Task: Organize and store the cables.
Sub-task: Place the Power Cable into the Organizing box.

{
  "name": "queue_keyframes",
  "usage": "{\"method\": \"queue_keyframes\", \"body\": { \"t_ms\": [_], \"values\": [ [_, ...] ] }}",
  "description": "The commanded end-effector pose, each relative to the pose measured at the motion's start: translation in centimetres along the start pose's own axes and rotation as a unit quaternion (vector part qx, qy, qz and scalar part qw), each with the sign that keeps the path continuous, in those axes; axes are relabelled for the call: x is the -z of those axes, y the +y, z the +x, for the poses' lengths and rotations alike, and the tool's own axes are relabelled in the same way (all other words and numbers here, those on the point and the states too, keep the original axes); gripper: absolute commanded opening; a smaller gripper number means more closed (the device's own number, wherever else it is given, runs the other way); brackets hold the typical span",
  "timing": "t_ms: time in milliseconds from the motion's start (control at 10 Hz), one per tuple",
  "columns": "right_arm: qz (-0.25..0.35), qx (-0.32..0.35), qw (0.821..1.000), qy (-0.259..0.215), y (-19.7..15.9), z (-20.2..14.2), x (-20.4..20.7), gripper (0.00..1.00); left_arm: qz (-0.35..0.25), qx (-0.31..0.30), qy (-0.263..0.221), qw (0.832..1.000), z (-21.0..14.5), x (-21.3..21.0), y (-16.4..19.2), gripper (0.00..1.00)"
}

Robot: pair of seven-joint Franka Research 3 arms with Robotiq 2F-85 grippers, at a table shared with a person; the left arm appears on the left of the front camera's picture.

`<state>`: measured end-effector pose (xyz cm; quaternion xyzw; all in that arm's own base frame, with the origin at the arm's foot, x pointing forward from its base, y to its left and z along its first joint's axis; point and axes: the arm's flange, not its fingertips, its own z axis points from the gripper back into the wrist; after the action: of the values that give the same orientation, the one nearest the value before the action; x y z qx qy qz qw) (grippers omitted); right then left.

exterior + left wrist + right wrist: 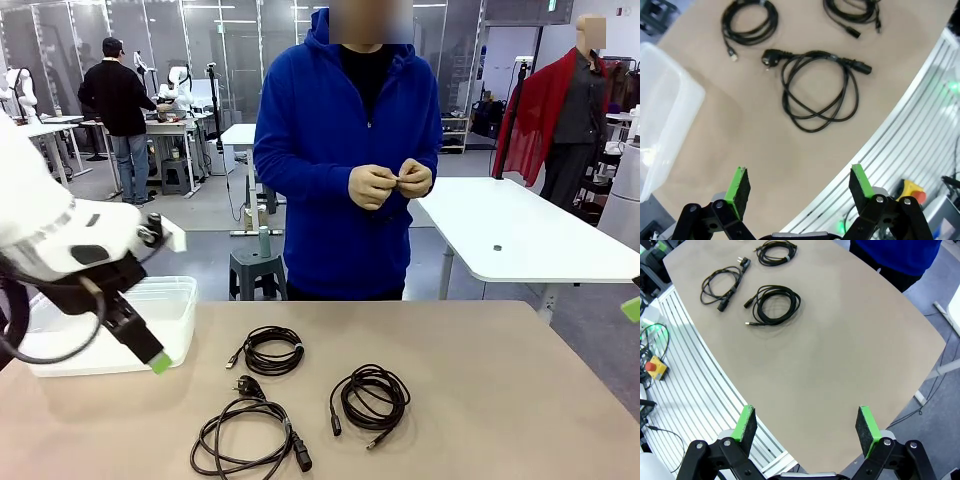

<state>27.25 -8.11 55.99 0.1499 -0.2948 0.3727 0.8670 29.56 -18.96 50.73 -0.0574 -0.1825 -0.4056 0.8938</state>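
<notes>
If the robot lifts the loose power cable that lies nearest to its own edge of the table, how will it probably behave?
The power cable would probably be floppy: its loops lie loose and uneven, so they may open and dangle. Its plug and connector look heavier than the cord and might swing.

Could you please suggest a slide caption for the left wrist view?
Open left tool above the table, a clear bin to one side, three coiled black cables lying ahead.

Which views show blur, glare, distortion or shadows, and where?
Front view: mostly sharp, evenly lit, the near left arm motion-blurred and washed out white. Left wrist view: table edge bends, soft shadow beside the clear bin. Right wrist view: table outline bows, cables sharp.
</notes>
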Motion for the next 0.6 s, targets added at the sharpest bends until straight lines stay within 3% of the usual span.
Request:
{"method": "queue_keyframes", "body": {
  "t_ms": [0, 500],
  "values": [
    [0.002, -0.002, 1.000, 0.000, 0.1, 0.1, 0.1, 1.00, -0.005, 0.004, 0.014, 1.000, -0.9, 3.8, -2.1, 1.00],
    [0.002, -0.002, 1.000, 0.000, 0.1, 0.1, 0.1, 1.00, -0.029, 0.019, 0.057, 0.998, 0.1, 8.0, -5.2, 1.00]
  ]
}}
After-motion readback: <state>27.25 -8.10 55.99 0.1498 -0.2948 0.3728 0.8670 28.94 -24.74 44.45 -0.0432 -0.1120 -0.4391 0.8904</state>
